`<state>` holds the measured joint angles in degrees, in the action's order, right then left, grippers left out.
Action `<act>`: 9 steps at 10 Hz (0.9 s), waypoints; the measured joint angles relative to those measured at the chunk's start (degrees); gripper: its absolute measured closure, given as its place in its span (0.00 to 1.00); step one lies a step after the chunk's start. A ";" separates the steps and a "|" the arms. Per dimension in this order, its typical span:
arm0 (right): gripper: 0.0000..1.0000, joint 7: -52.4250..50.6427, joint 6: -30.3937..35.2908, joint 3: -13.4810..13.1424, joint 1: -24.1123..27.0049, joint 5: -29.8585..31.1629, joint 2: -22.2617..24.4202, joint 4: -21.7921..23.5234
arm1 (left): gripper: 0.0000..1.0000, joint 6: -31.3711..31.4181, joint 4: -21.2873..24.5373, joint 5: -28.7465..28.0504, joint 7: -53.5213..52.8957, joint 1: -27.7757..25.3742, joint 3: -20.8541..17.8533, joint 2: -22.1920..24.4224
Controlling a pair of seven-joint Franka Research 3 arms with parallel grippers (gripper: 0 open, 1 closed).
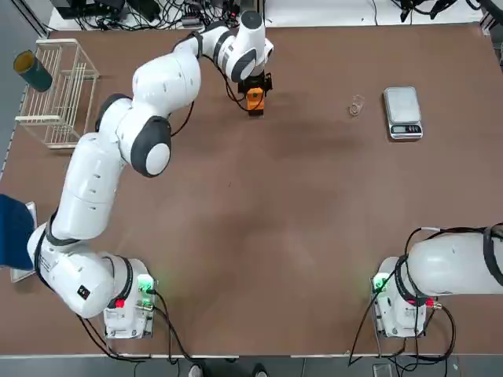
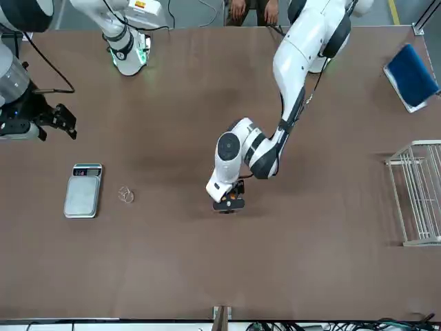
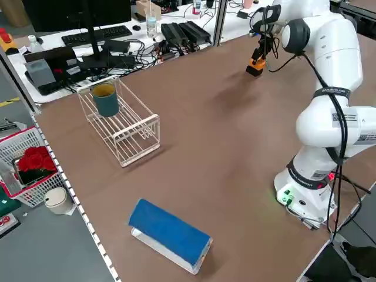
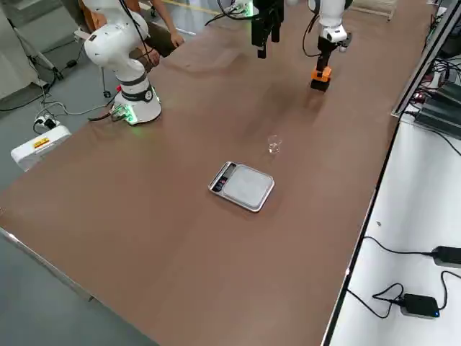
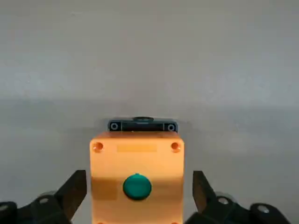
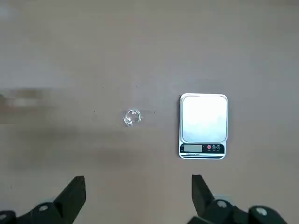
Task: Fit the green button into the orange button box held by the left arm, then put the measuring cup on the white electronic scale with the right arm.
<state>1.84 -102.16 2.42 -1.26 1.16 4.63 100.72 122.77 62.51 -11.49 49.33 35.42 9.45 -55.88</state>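
The orange button box (image 5: 136, 154) hangs at my left gripper above the table at the far middle, with the green button (image 5: 137, 186) seated in the round hole of its top face. My left gripper (image 5: 137, 179) is open around the orange button box (image 1: 254, 99), with a gap on each side between fingers and box. The clear measuring cup (image 6: 132, 117) stands just beside the white electronic scale (image 6: 203, 125) at the far right of the table. My right gripper (image 6: 138, 184) hangs open and empty well above the table, nearer the robot than the measuring cup (image 1: 357, 105) and the scale (image 1: 402, 112).
A small black block (image 5: 142, 126) is right behind the orange box. A white wire rack (image 1: 59, 90) with a teal cup (image 1: 33, 71) sits at the far left, and a blue-covered object (image 1: 12, 232) lies at the left edge. A person's hands (image 2: 251, 10) show beyond the table behind the robot.
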 joint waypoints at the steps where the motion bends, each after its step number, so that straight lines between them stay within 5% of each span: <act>1: 0.00 0.00 0.00 0.00 0.00 0.00 0.00 0.00 | 0.00 -0.69 -0.24 -0.01 0.00 0.00 -0.02 0.18; 4: 0.00 0.00 0.00 -0.03 0.01 0.00 0.00 0.00 | 0.03 -2.91 -0.95 -0.02 -0.04 -0.47 -0.09 2.12; 6: 0.00 0.00 0.00 -0.13 0.05 0.00 0.00 0.00 | 0.15 -3.79 -0.96 0.09 -0.04 -0.93 -0.01 3.24; 9: 0.00 0.02 0.12 -0.50 0.13 0.00 -0.01 0.00 | 0.61 -3.82 -0.95 1.46 0.35 -1.48 0.27 3.34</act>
<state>1.86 -102.04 1.91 -1.14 1.16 4.62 100.73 118.95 61.56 -10.03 49.68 33.94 9.72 -52.54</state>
